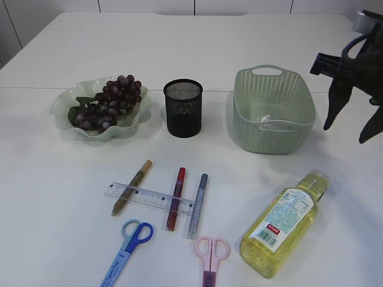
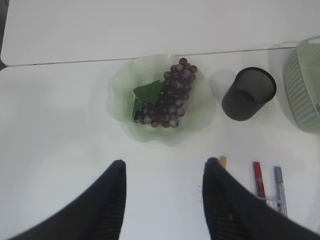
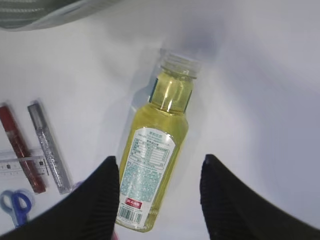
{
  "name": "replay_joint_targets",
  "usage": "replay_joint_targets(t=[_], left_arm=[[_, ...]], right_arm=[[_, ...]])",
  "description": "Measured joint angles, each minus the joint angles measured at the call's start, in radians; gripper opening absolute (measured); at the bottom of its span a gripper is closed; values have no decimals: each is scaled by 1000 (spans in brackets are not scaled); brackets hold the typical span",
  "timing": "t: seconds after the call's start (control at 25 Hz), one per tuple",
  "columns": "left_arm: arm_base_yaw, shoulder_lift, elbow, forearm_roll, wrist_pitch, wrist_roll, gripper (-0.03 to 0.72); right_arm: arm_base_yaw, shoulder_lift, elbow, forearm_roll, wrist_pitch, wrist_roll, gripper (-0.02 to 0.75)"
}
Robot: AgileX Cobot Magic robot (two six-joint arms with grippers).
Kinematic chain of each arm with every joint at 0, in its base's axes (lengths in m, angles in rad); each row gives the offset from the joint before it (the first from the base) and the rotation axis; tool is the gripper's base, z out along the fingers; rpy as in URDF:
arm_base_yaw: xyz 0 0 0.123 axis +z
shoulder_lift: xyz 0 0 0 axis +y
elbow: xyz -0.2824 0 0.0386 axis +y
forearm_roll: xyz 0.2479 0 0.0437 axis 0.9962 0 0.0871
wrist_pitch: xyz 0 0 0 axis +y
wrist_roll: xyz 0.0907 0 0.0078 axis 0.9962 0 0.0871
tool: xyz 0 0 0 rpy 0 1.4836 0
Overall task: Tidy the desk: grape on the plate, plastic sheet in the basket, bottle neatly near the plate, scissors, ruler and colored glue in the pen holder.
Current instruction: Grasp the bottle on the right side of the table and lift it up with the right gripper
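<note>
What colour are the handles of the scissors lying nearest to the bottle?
Pink. The scissors show best in the exterior view, just left of the bottle.

The white surface (image 1: 48,197) is made of two slabs that meet at a thin seam (image 1: 24,88) running left to right behind the things. Behind the far edge stands a pale wall of panels (image 1: 146,6), split by dark upright gaps. The surface looks smooth and matte, with soft shadows.
</note>
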Motion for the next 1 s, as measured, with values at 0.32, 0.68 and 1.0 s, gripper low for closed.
replay_joint_targets(t=[0.32,0.68,1.0], left_arm=[[0,0,0,0,0,1,363],[0,0,0,0,0,2,362],[0,0,0,0,0,2,362]], right_arm=[[2,53,5,-6,-4,86,418],[2,134,5,-13,-15,82,417],[2,159,1,-16,-22,86,418]])
